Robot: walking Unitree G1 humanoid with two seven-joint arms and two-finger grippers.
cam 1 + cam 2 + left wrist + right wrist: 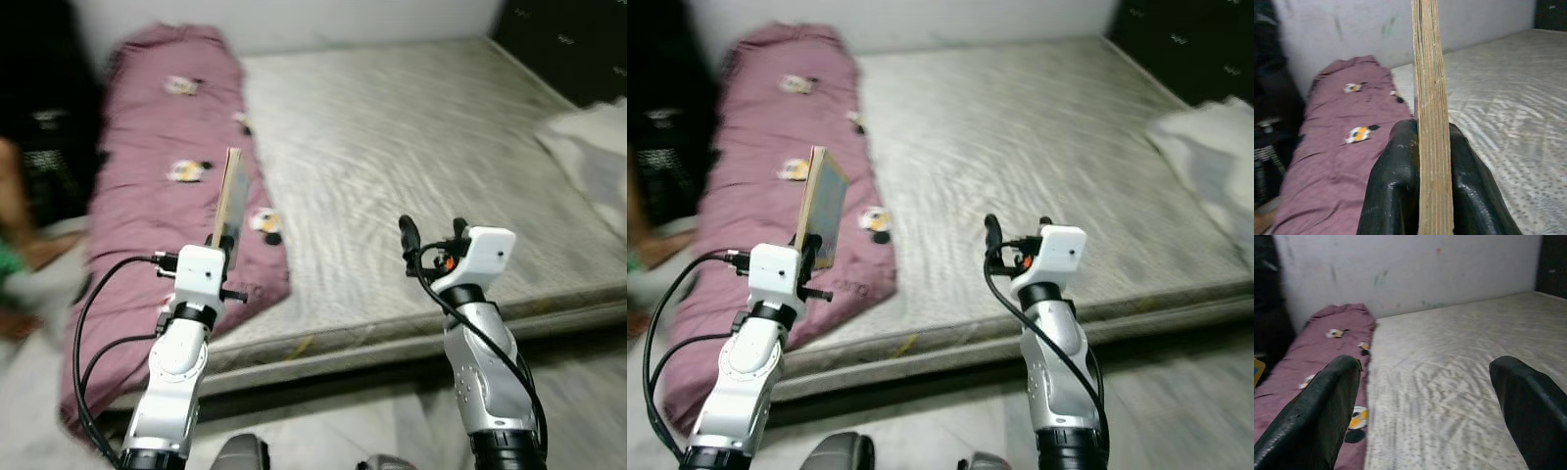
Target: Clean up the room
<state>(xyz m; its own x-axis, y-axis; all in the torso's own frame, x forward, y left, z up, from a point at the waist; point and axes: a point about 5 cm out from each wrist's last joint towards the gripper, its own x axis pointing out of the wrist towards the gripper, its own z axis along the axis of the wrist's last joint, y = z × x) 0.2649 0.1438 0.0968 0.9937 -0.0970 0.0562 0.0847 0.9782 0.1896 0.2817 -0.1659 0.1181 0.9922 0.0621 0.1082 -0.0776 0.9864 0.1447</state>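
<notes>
Nearest the head camera are the two silver arms, raised side by side above the pale floor (323,431) at the foot of the mattress (411,147).

Left gripper (1434,161): the two black fingers (1388,191) are pressed against both faces of a thin book (231,201), gripping it near its lower edge. The book stands upright, edge-on to the wrist camera, so its stacked page edges face the lens. In the right eye view one face shows a bluish tint. The edge grip probably keeps the book clear of the bedding while it is carried — a judgement, not an observation. The book sits above the near end of the mauve blanket (157,196), which lies rolled along the robot's left side of the mattress and bears small cartoon prints.

Right gripper (1425,401): the fingers (1317,416) stand wide apart with nothing between them, aimed over the bare grey mattress toward the white wall (1410,269). This arm appears ready rather than at work.

Hidden or unclear:
- The book's cover and title cannot be read; the head views are blurred.
- The lower part of the book is covered by the left fingers.
- A white cloth (588,147) at the robot's right is cut off by the frame edge — its extent cannot be told.
- A person's leg (15,196) at the far left is blurred and partly out of frame.
- Dark furniture (39,108) behind the blanket is too dim to identify.
- Where the book is to be stored cannot be determined.
</notes>
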